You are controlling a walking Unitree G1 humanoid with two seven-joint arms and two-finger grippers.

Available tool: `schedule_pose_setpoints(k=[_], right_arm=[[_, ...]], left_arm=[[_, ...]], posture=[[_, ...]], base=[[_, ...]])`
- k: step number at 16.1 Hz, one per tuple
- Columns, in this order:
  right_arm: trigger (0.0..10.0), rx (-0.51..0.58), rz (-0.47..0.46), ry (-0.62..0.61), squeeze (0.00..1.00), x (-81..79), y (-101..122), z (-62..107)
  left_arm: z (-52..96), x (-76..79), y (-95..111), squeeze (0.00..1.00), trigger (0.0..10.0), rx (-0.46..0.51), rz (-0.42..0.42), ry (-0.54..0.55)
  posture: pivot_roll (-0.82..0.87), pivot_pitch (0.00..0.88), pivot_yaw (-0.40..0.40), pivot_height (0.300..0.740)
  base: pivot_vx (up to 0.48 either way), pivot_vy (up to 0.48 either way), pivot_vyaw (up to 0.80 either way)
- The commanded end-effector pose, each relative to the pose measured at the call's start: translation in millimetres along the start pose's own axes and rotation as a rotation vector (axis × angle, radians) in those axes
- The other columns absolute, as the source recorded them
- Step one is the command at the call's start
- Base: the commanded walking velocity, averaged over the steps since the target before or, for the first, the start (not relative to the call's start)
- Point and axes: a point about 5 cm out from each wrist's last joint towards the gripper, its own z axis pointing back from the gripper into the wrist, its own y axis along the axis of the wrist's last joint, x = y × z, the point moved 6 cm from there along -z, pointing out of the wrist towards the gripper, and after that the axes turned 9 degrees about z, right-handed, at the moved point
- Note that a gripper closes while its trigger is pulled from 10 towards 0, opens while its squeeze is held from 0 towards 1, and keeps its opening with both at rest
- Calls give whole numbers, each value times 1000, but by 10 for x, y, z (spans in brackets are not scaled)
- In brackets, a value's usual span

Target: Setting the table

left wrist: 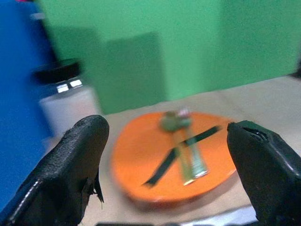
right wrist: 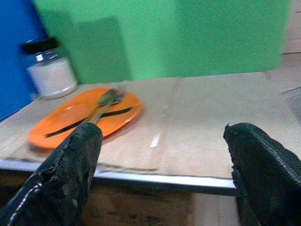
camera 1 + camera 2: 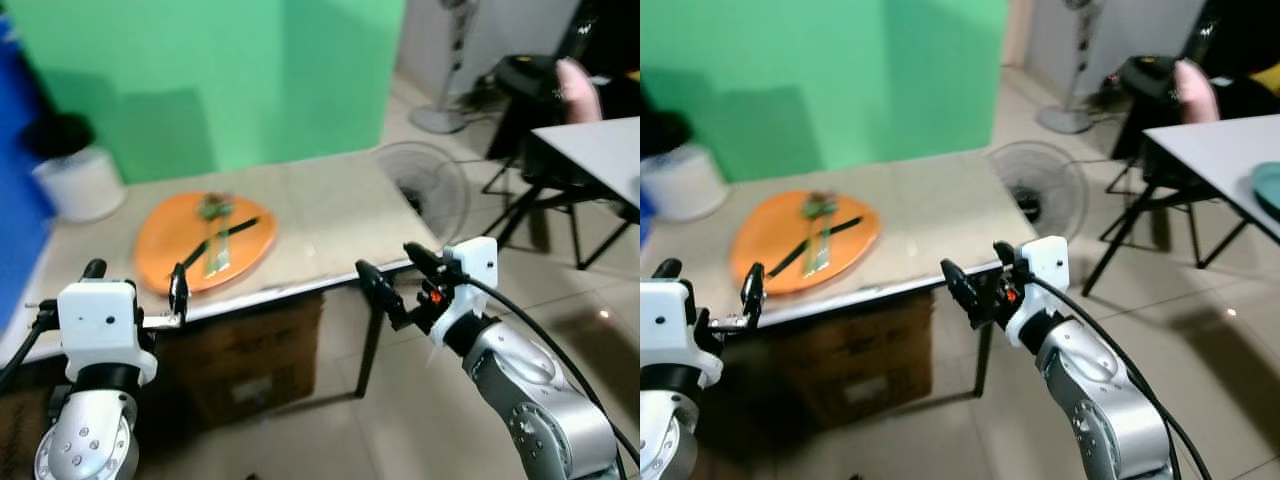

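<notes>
An orange plate (image 3: 165,240) lies on the left part of a beige table (image 3: 330,210). On the plate are a metal spoon (image 2: 106,99), with what looks like a metal fork beside it, and a long black utensil (image 3: 228,235) laid across them. My left gripper (image 3: 136,280) hovers at the table's near edge, just in front of the plate. It is open and holds nothing. My right gripper (image 3: 400,275) is near the table's front right corner, to the right of the plate, also open with nothing in it.
A white jar with a black lid (image 3: 80,180) stands at the table's back left by a blue panel. Cardboard boxes (image 3: 250,360) sit under the table. To the right are a floor fan (image 3: 425,185), a grey table (image 3: 600,150) and chairs on a tiled floor.
</notes>
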Motion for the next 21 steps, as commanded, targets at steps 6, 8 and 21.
schedule_pose_setpoints(k=[6,8,21], right_arm=[[10000,-8,-11,-54,0,147,4,1],[10000,1,14,-46,0,163,35,-4],[10000,-31,88,112,0,100,21,4]], left_arm=[[-47,80,-13,1000,10000,-13,18,-51],[-68,86,-21,1000,10000,-17,28,-54],[-53,78,-103,1000,10000,-59,24,-57]], posture=[[-22,0,46,740],[-24,0,46,740],[-25,0,42,740]], base=[[317,0,-279],[317,0,0],[276,0,222]])
